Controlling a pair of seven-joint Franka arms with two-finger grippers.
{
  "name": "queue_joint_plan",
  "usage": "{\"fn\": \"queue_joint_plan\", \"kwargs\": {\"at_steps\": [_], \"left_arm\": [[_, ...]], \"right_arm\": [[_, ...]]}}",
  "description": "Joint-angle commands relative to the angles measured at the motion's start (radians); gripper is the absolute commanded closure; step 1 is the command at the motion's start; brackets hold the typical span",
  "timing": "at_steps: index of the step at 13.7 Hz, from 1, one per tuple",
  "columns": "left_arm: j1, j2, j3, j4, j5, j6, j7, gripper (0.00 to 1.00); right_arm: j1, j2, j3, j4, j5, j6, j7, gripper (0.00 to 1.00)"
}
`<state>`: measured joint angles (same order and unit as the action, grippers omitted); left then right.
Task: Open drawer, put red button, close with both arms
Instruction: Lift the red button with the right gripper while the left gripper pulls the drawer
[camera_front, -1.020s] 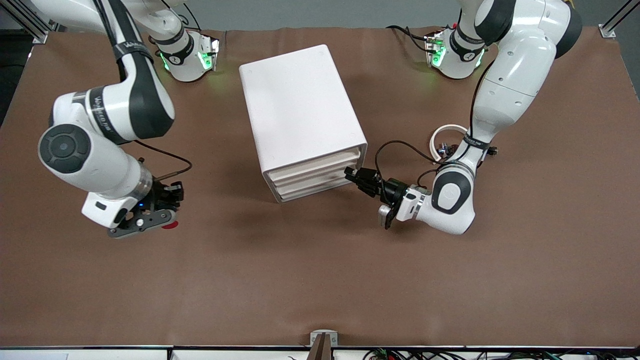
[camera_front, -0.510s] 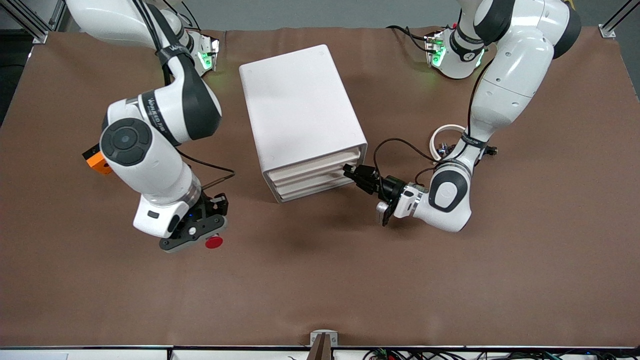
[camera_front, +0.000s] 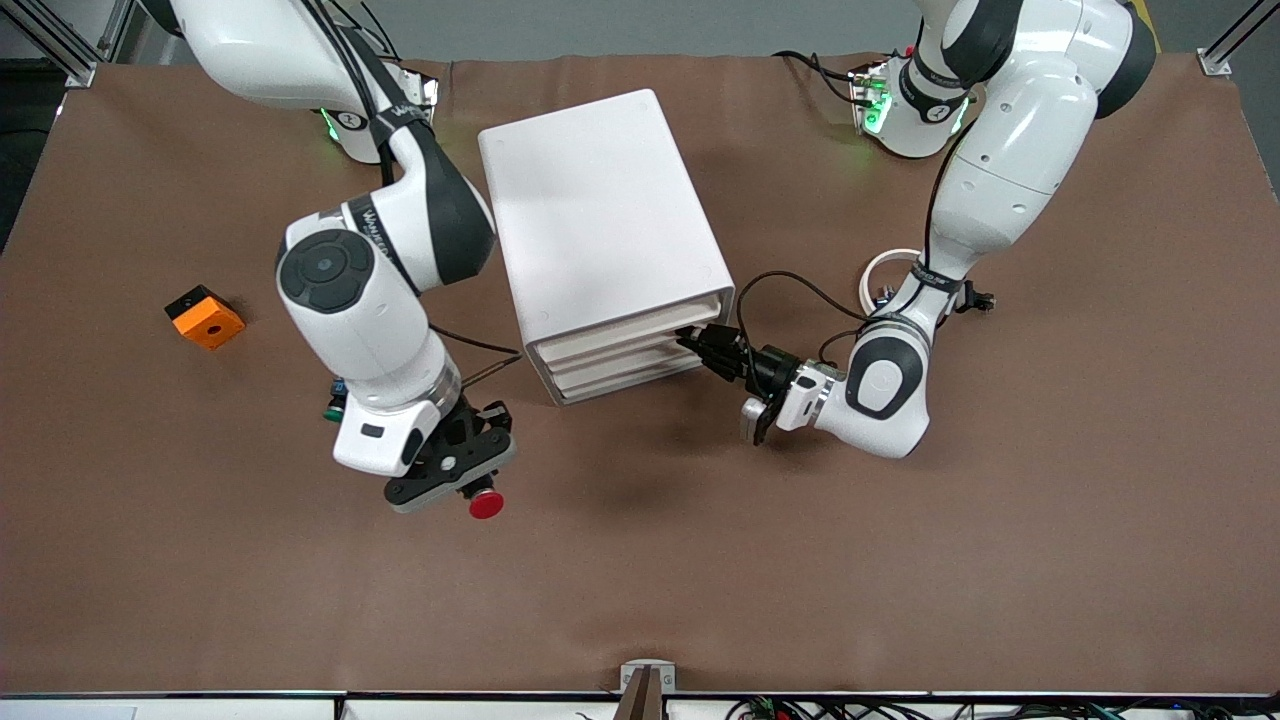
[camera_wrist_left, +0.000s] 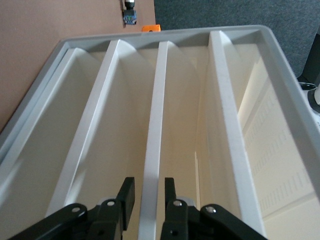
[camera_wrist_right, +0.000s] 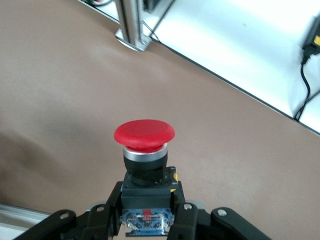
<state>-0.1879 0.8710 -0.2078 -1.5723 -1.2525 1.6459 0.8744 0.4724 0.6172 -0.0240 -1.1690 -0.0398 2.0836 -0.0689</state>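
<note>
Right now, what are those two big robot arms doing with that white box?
The right gripper holds the red button up over the brown table, near the white drawer box. The left gripper is closing around the edge of a drawer front on that box. The drawers look shut, so the button isn't inside yet.

Right arm bends low, its wrist tilted, and the right gripper hangs in the air with fingers clamped on the red button. Left arm lies folded, forearm level, left gripper narrowed around a drawer front's edge.
</note>
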Motion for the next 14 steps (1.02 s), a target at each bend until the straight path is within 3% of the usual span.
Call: {"fn": "queue_joint_plan", "kwargs": {"at_steps": [1,5,14], "left_arm": [[-0.005,-0.012,-0.001,-0.035,-0.030,0.008,0.021,0.72],[-0.005,-0.009,-0.001,-0.031,-0.050,0.009,0.021,1.00],[-0.002,0.011,0.010,0.031,-0.116,0.101,0.002,1.00]], "right_arm": [[0.040,0.025,-0.008,0.043,-0.002,0.033,0.001,1.00],[0.069,0.041,-0.008,0.042,-0.003,0.078,0.001,1.00],[0.068,0.039,-0.008,0.042,-0.003,0.081,-0.005,1.00]]}}
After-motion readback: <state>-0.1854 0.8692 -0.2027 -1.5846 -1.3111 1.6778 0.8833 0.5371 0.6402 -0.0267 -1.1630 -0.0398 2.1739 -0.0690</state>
